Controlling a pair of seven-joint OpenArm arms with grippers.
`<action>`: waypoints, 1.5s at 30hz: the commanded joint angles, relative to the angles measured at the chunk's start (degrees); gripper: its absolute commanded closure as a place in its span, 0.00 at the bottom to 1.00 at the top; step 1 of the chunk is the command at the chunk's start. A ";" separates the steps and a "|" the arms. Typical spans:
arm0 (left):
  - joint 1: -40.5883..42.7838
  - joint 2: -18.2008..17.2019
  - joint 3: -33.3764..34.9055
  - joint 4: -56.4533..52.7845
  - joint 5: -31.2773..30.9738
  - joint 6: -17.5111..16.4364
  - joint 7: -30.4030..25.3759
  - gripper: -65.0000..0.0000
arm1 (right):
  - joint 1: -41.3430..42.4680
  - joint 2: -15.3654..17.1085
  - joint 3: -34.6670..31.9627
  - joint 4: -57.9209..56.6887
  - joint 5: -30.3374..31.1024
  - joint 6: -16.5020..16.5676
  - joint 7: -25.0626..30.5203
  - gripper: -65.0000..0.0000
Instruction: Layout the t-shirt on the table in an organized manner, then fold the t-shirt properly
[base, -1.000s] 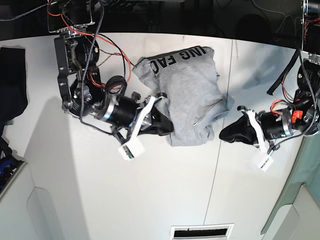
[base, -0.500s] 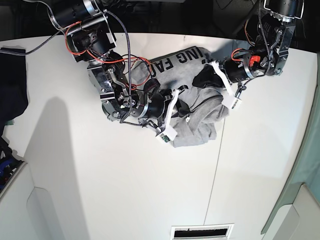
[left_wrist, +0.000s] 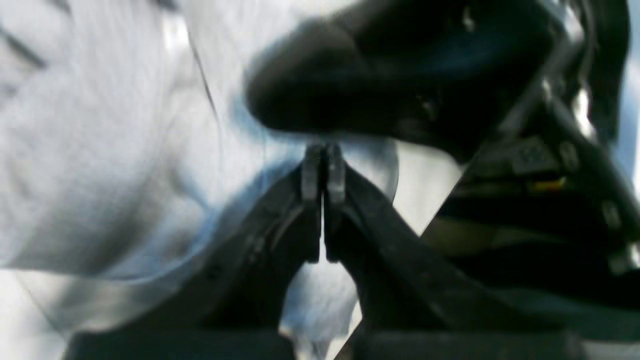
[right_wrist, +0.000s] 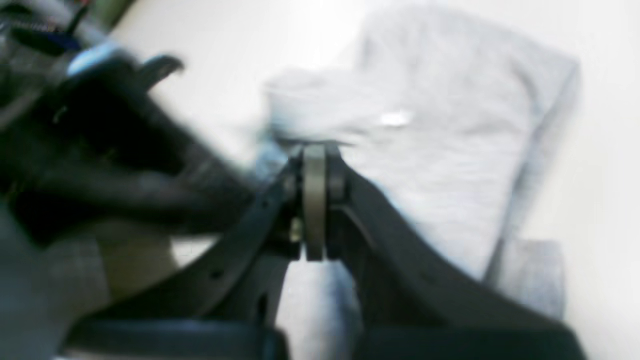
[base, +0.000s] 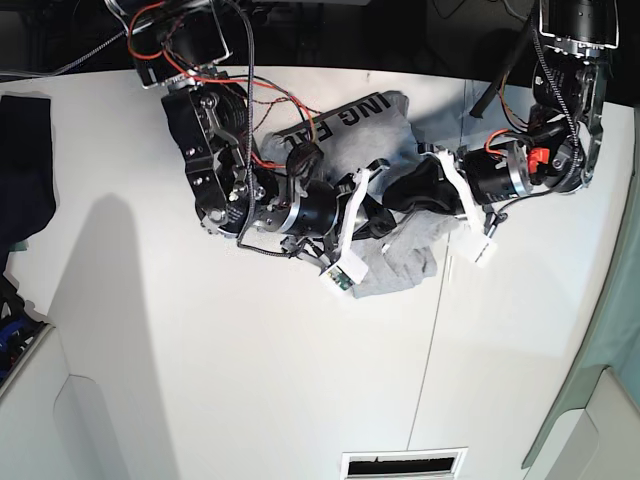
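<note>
The grey t-shirt (base: 350, 150) lies bunched at the back middle of the white table (base: 250, 380), with black lettering showing along its far edge. My two grippers meet over its lower right part. My right gripper (base: 380, 222) comes in from the left and is shut, with no cloth between its fingertips (right_wrist: 314, 200); the shirt (right_wrist: 450, 125) spreads out behind it. My left gripper (base: 395, 198) comes in from the right and is shut (left_wrist: 322, 165) above the shirt (left_wrist: 100, 150).
A dark cloth (base: 22, 160) lies at the table's left edge. A thin seam (base: 430, 350) runs across the tabletop right of the middle. A slotted vent (base: 405, 464) sits at the front edge. Red and black cables hang off the right-wrist arm (base: 215, 150).
My left gripper has come in from beyond the shirt's near right side to over its middle, beside my right gripper. The shirt's right side is now more crumpled and drawn inward.
</note>
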 joint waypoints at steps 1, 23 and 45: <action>-0.48 -1.22 -0.48 1.01 -1.27 -0.52 -0.68 0.99 | -0.42 -0.31 -0.04 3.30 1.22 0.31 0.09 1.00; 3.02 -0.72 -5.73 -5.11 0.48 -0.52 -1.81 0.99 | -11.15 2.64 2.05 2.95 -0.46 -0.33 6.47 1.00; 25.29 -5.40 -24.68 3.17 -4.66 -0.52 -0.09 0.99 | -13.81 2.56 15.37 1.68 -2.49 -8.07 4.94 1.00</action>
